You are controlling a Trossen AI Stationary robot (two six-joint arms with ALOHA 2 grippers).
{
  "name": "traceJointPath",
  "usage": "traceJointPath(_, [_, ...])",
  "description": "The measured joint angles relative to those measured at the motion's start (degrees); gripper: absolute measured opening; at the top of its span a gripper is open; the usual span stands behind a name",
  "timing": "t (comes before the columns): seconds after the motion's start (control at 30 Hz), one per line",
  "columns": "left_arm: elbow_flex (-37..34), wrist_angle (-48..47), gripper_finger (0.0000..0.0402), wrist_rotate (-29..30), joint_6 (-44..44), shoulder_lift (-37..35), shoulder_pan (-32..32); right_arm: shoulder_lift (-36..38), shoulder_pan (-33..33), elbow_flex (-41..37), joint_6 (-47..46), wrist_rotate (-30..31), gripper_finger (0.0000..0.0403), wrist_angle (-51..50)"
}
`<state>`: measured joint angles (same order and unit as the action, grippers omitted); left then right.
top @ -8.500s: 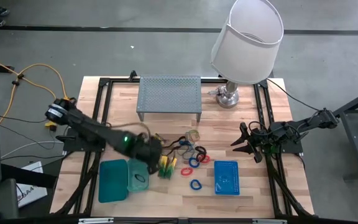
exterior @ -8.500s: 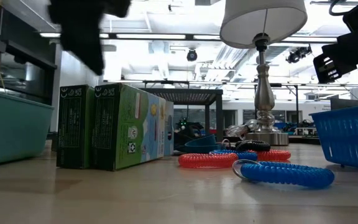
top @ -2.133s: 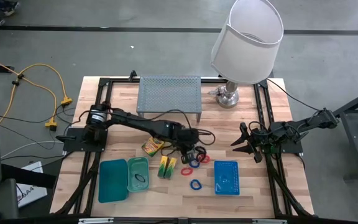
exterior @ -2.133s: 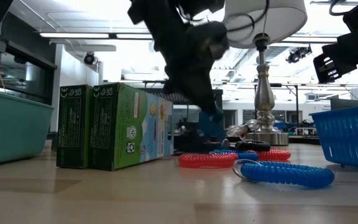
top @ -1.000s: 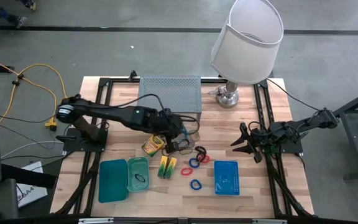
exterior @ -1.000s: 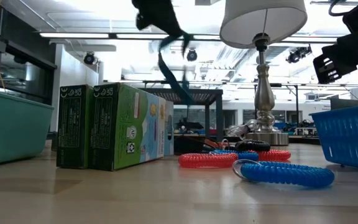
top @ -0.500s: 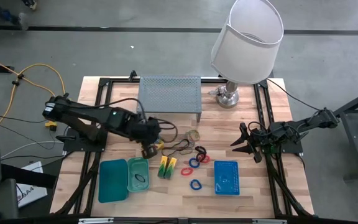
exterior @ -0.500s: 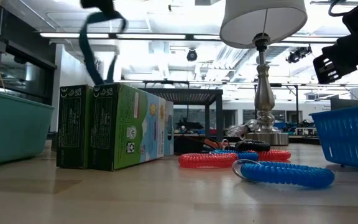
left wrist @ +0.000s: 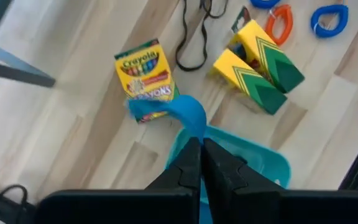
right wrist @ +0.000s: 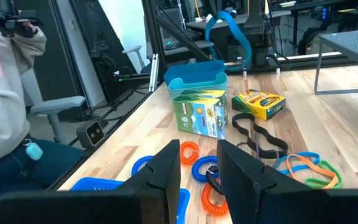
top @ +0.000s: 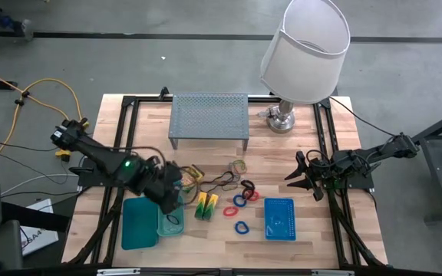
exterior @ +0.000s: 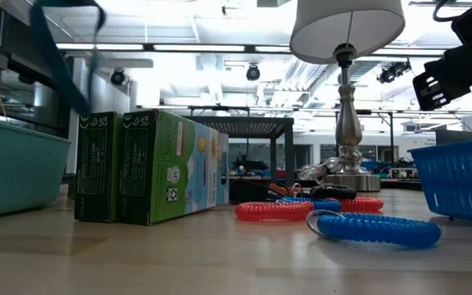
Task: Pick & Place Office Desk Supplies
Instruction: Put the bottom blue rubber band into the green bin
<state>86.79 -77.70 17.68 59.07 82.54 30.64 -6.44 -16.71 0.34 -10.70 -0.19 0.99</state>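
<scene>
My left gripper (top: 172, 198) hangs shut on a flat blue band loop (left wrist: 178, 112) above the small teal tray (top: 169, 222), which holds a black loop (top: 173, 221). In the low view the band (exterior: 62, 61) dangles at the top left. A flat crayon box (top: 190, 175) and two upright yellow-green boxes (top: 206, 205) lie to the tray's right. Beyond them lie black bands (top: 222, 180) and red and blue coil loops (top: 242, 199). My right gripper (top: 305, 178) waits open at the table's right side. My left gripper pinches the blue band at the top of its loop (left wrist: 193, 127) between its two fingertips. The fingers come from above, slanting down. The band hangs slack below them, clear of the table, over the small teal tray (left wrist: 253, 158).
A larger teal tray (top: 139, 222) lies left of the small one. A blue mesh basket (top: 280, 218) sits near the right front, with a blue coil (top: 242, 227) beside it. The grey perforated riser (top: 209, 119) and the lamp (top: 301, 54) stand at the far edge.
My left gripper has carried the blue band from over the crayon box and band pile toward the table's left and near edge. It now hangs above the small teal tray. The wrist has rolled on the way, and the band has stayed lifted clear, hanging below the fingers.
</scene>
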Motion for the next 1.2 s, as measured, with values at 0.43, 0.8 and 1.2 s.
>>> traceJointPath(0.43, [-1.1, 1.9, 0.0001, 1.2, 12.6, 5.2, 11.5, 0.0, 0.0, 0.0, 0.0, 0.0, 0.0094, 0.0])
traceJointPath(0.8, [-1.1, 2.3, 0.0001, -0.8, 14.3, 13.7, 13.6, 0.0, 0.0, 0.0, 0.0, 0.0, 0.0094, 0.0])
traceJointPath(1.2, [-3.8, 9.1, 0.0001, -4.5, 9.7, 16.7, 10.4, 0.0, 0.0, 0.0, 0.0, 0.0, 0.0094, 0.0])
